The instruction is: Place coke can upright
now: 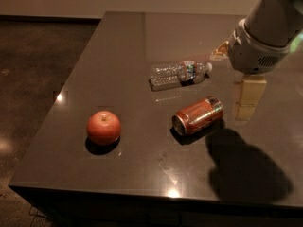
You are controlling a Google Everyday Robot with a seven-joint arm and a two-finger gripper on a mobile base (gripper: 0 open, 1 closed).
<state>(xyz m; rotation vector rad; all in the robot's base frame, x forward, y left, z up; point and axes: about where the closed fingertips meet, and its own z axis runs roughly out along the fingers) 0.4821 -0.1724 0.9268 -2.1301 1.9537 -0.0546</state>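
Although my gripper (249,100) hovered just beside the coke can (198,116), spread fully open, the can lay on its side on the table (118,56), neither grasped nor stood upright.

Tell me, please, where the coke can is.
The coke can lies on its side centre-right in the camera view, nearer than the plastic bottle, with the apple at image left and the gripper at image right.

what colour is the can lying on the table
Red-orange with a silver end, in the camera view; the gripper hovers just right of the coke can.
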